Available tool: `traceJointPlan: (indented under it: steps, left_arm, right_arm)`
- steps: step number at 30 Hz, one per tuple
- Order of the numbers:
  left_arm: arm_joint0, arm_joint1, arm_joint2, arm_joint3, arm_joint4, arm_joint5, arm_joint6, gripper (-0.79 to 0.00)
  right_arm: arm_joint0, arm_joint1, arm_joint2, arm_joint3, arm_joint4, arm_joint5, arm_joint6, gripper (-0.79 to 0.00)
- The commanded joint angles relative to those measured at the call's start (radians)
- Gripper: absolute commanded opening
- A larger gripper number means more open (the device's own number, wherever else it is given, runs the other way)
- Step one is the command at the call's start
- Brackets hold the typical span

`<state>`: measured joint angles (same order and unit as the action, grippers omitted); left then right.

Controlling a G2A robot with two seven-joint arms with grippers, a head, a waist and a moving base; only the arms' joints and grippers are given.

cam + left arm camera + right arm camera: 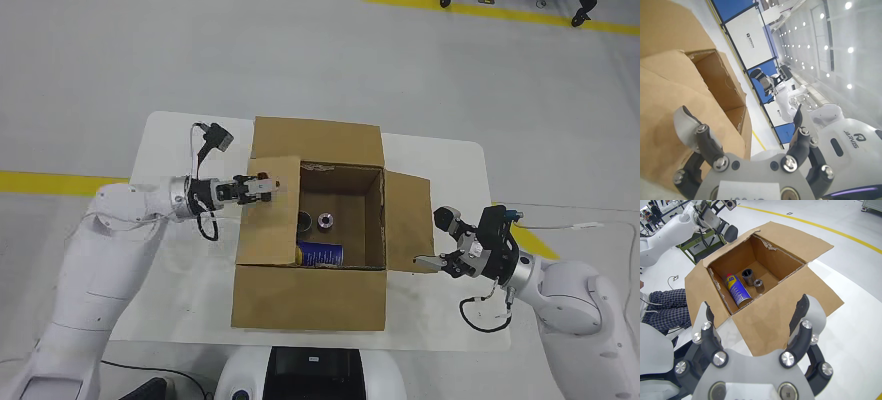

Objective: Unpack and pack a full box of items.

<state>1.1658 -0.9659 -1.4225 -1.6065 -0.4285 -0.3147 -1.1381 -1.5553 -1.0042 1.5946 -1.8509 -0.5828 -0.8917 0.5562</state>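
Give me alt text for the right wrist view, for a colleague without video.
An open cardboard box holds a blue spray can, a large metal cylinder and a small metal cylinder. The right gripper, fingers open, is by the flap nearest it; the left gripper is at the opposite flap.

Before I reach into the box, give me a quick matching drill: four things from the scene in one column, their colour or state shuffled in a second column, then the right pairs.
Things
1. spray can
2. taller metal tube
3. shorter metal cylinder
4. right gripper

Colour or state
a. open, empty, outside the box
b. dark grey, upright, hollow
c. blue and yellow with a red cap
d. light silver, upright

Pairs: 1-c; 2-b; 3-d; 4-a
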Motion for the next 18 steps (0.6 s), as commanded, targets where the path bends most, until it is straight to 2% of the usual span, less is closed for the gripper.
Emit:
traceJointPlan:
  steps: [1,9,18]
  left_arm:
    - [0.007,0.005,-0.048,0.005,-0.049,-0.003,0.003,0.0]
    - [0.024,0.025,-0.217,0.075,-0.109,-0.021,0.016,0.0]
    - [-0.01,0.043,-0.311,0.205,-0.103,-0.035,-0.009,0.0]
  right_arm:
    - [0.0,0.0,0.0,0.0,0.0,0.0,0.0,0.0]
    - [0.0,0.0,0.0,0.0,0.0,0.0,0.0,0.0]
    - [0.0,0.0,0.0,0.0,0.0,0.0,0.0,0.0]
